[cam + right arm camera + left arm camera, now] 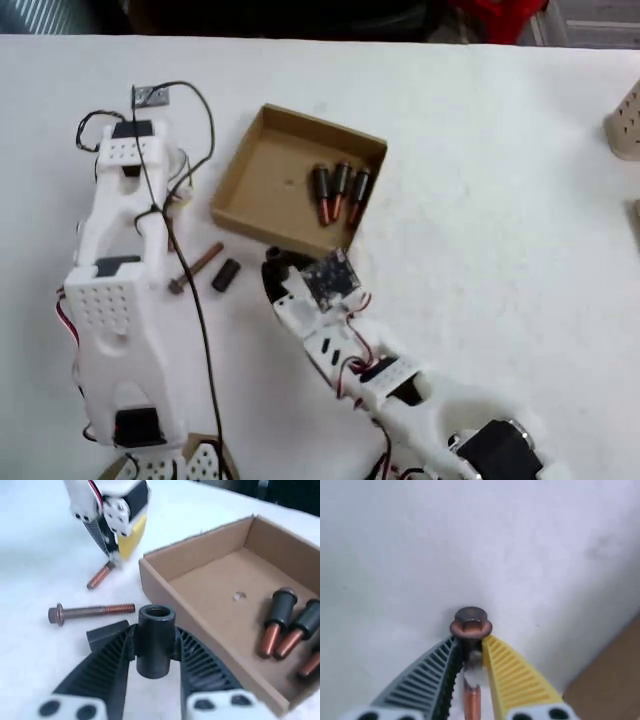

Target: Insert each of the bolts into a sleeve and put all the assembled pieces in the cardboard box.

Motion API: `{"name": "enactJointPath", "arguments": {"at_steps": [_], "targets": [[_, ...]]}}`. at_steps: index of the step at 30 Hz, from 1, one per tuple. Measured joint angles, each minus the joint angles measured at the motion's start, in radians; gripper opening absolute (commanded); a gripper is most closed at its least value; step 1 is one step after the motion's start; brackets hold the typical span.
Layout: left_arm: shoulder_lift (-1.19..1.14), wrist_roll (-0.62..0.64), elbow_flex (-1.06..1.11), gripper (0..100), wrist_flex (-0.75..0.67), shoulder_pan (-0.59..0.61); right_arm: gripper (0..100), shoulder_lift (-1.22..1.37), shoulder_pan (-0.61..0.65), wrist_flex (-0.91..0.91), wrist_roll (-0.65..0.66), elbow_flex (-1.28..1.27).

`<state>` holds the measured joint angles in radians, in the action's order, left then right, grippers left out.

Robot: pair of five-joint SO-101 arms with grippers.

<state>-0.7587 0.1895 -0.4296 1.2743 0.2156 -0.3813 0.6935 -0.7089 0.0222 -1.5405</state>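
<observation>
Misalignment risk — bolt and sleeve held apart
Left gripper (pixel 471 642) pinches a bolt (pixel 470 626) below its head; right gripper (pixel 154 632) clamps a sleeve (pixel 155 642) near the box (pixel 240 195) holding 3 finished pieces (pixel 340 192) — a tilted bolt could catch the sleeve's rim and slip loose.

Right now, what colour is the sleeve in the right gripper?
The sleeve is black, shown best in the right wrist view.
</observation>
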Motion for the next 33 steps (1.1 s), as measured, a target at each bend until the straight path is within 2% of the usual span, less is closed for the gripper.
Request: {"name": "enactJointPath", "arguments": {"at_steps": [7, 12, 19, 29, 33], "targets": [[0.000, 0.000, 0.000, 2, 0.000, 0.000, 1.7, 0.000, -0.002, -0.250, 0.000, -0.060], [0.000, 0.000, 0.000, 2, 0.000, 0.000, 1.7, 0.000, -0.002, -0.341, 0.000, -0.071], [0.000, 0.000, 0.000, 2, 0.000, 0.000, 1.7, 0.000, -0.002, -0.417, 0.000, -0.071], [0.000, 0.000, 0.000, 2, 0.000, 0.000, 1.7, 0.003, -0.006, -0.431, 0.000, -0.061], [0.000, 0.000, 0.000, 2, 0.000, 0.000, 1.7, 0.089, -0.029, -0.466, 0.000, -0.009]]}}
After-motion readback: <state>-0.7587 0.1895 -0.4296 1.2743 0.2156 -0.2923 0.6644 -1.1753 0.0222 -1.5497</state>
